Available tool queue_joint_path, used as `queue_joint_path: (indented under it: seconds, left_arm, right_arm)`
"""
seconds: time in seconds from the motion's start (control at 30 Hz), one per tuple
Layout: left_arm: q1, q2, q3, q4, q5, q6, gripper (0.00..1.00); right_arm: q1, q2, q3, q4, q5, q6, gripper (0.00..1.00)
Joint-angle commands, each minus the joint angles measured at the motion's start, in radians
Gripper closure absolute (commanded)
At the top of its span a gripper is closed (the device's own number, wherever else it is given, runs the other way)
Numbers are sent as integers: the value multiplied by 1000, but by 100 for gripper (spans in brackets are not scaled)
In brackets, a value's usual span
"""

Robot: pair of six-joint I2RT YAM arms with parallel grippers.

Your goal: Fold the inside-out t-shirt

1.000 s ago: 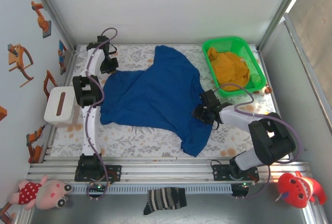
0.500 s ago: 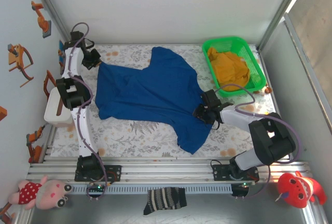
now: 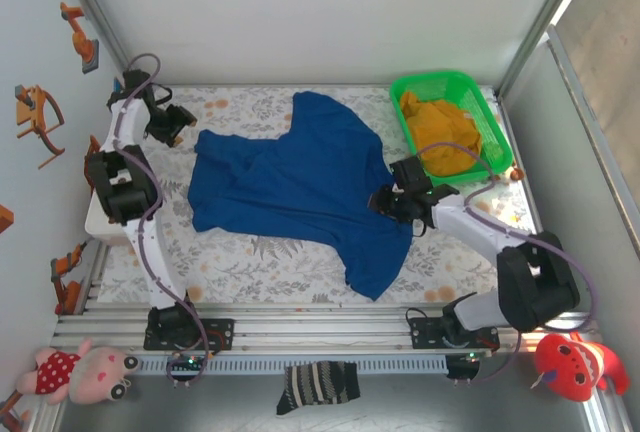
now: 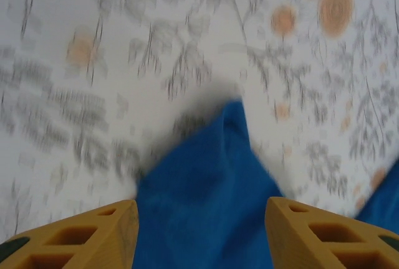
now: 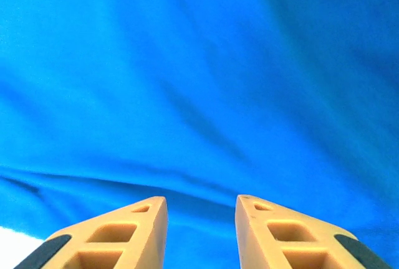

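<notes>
The inside-out t-shirt [image 3: 300, 187] lies spread and rumpled across the middle of the floral worktop [image 3: 260, 252], one lobe pointing to 12 o'clock and another to 5 o'clock. The left arm stretches far up to 10 o'clock, elbow bent outward. Its end effector [image 3: 165, 124] sits just off the shirt's 10 o'clock corner, fingers spread wide and released, and that corner lies flat between them in the left wrist view [image 4: 212, 175]. The right arm reaches inward, its end effector [image 3: 392, 200] low on the shirt's 3 o'clock edge. Its fingers [image 5: 140, 219] stand slightly apart against blue cloth [image 5: 199, 82]; I cannot tell whether a fold is pinched.
</notes>
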Motion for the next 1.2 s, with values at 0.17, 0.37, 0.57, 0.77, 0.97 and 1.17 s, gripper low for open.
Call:
queue_joint_path:
  seconds: [0.17, 0.37, 0.57, 0.77, 0.97, 1.17]
  left_arm:
    - [-19, -508, -655, 169, 55, -11, 43]
    - [-84, -564, -790, 88, -87, 102, 43]
    - [-118, -510, -787, 29, -200, 161, 43]
    - [-122, -502, -782, 2, -281, 184, 43]
    - [-122, -452, -773, -19, -263, 210, 44]
    - [-123, -416, -771, -11, -220, 216, 58]
  right_arm:
    - [45, -164, 16, -179, -11, -57, 64]
    - [137, -196, -10, -224, 57, -39, 60]
    - [167, -184, -64, -172, 75, 4, 59]
    - [176, -161, -75, -147, 94, 24, 60]
    - [176, -165, -67, -148, 110, 28, 60]
    - [177, -182, -65, -153, 120, 29, 60]
